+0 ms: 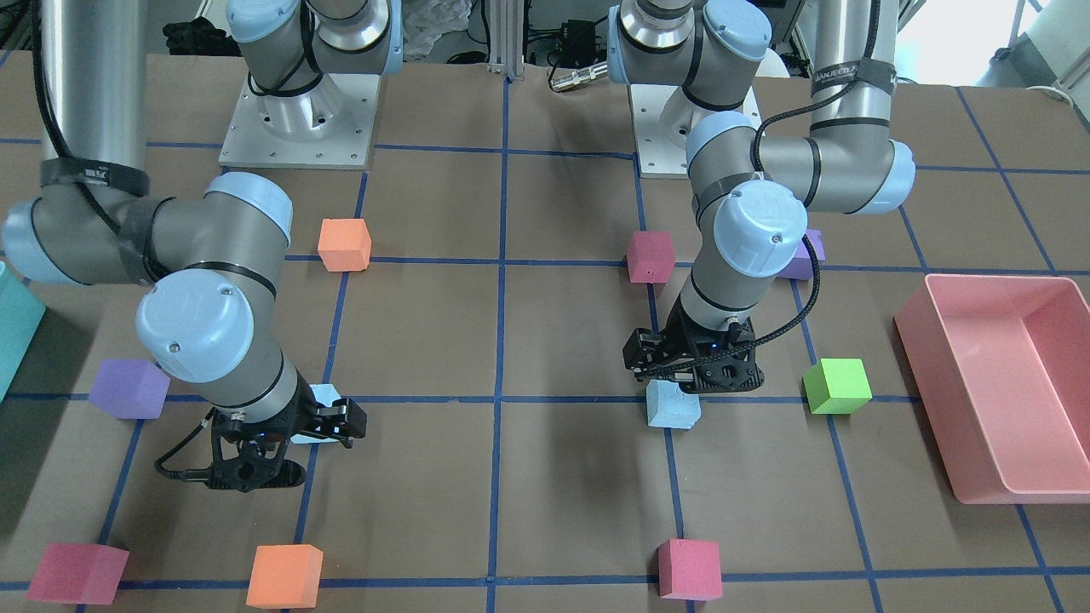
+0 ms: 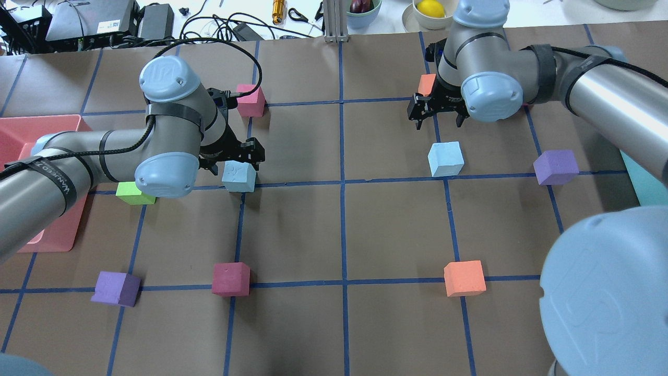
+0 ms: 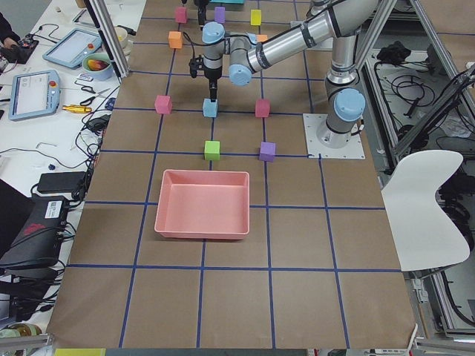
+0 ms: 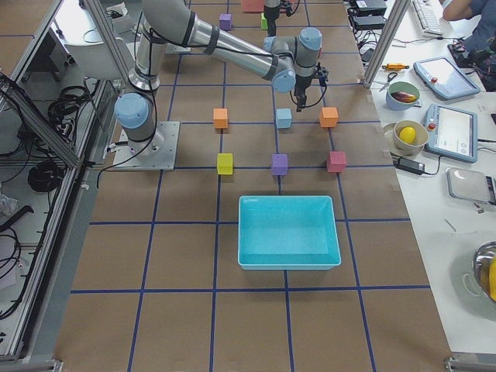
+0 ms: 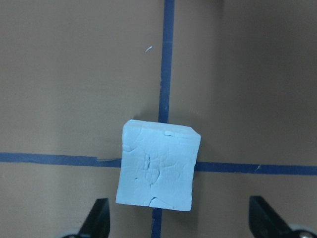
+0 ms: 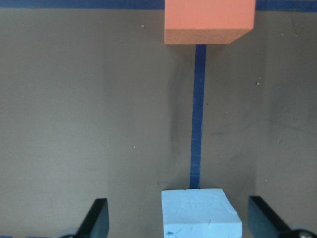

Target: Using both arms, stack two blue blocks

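Note:
One pale blue block (image 2: 239, 176) lies on a blue tape crossing at the left. My left gripper (image 2: 233, 160) hovers just over it, open. In the left wrist view the block (image 5: 158, 171) sits between and just ahead of the open fingertips (image 5: 99, 220). The second blue block (image 2: 445, 158) lies on the table at the right. My right gripper (image 2: 439, 121) is open and empty, raised a little beyond it. In the right wrist view this block (image 6: 200, 213) shows at the bottom edge between the fingertips (image 6: 96, 218), with an orange cube (image 6: 208, 22) ahead.
A pink bin (image 2: 31, 130) stands at the left edge and a teal bin (image 2: 642, 183) at the right. A green cube (image 2: 134, 192) lies next to the left arm. Magenta (image 2: 250, 100), purple (image 2: 557, 167) and orange (image 2: 464, 278) cubes are scattered around.

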`<state>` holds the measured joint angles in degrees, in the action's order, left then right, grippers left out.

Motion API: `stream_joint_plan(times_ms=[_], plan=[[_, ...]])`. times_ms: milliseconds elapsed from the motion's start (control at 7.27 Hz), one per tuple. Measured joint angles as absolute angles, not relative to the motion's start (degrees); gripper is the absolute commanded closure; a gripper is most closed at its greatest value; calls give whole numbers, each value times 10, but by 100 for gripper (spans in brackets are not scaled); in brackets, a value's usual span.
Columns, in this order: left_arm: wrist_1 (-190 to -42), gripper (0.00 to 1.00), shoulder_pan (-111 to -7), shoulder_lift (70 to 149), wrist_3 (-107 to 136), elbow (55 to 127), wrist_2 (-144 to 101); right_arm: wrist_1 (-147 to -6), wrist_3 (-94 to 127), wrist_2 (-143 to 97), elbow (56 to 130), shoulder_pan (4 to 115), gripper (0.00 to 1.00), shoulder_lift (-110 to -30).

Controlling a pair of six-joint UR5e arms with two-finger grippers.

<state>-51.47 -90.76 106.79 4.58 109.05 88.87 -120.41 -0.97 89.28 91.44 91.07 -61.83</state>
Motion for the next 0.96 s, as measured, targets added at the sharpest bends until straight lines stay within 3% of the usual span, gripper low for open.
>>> stream_joint_plan(times_ms=[688, 962], plan=[[-483, 0, -908, 1094, 41, 1092, 892, -1212, -8, 902, 953, 889, 0, -610], [-482, 0, -908, 1100, 40, 1093, 893, -1212, -8, 899, 976, 888, 80, -610]])
